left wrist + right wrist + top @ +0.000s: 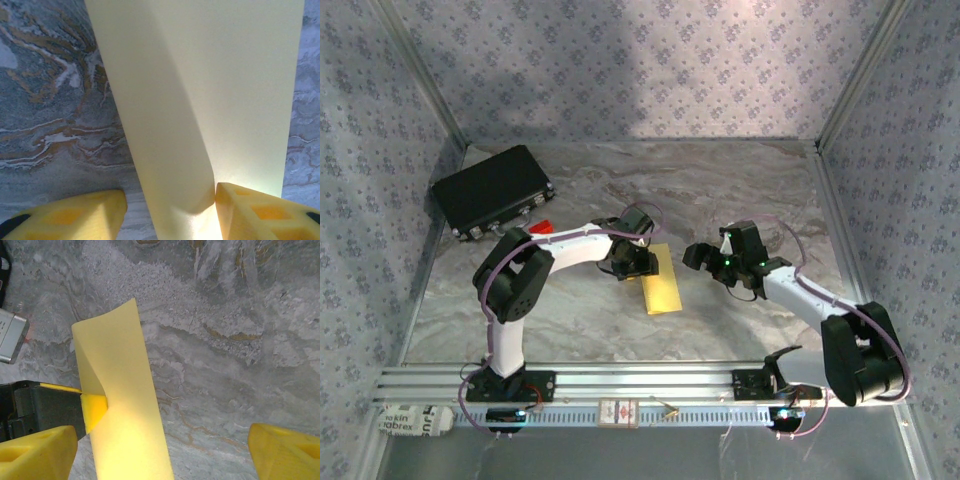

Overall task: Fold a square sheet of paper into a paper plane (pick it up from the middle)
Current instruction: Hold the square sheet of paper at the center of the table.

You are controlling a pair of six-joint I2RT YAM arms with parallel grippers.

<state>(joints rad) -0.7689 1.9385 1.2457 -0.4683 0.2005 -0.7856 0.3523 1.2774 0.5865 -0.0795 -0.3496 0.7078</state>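
**Sheet of paper (662, 284), one.** Plain yellow, folded into a long narrow strip. It is lying on the marbled table (730, 190) near the middle, between the two grippers. One long side is lifting off the surface in a soft curl, as the right wrist view (120, 390) is showing.

**Arms, two; grippers, two.**

**Left gripper (632, 262), one.**
- It is hanging over the left long side of the strip.
- Its yellow fingers are standing about half apart in its own wrist view (170, 195), with the paper (215, 100) running between them.
- The right-hand finger (260, 215) in that view is touching the curled fold.
- The other finger (75, 215) is sitting just clear of the paper, with bare table showing in the gap. The jaws are not clamping the sheet.
- From the right wrist camera, one of these fingertips (94, 410) is pressing against the raised flap.

**Right gripper (698, 256), one.**
- It is hovering just beside the strip on the right.
- Its fingers are spreading wide (160, 436), gripping nothing and touching nothing, with the strip's near end lying on the table below them.

**Black case (492, 190), one.** It is sitting at the far left corner, well apart from the paper.

**Small red block (542, 226), one.** It is resting just beside the case's near edge.
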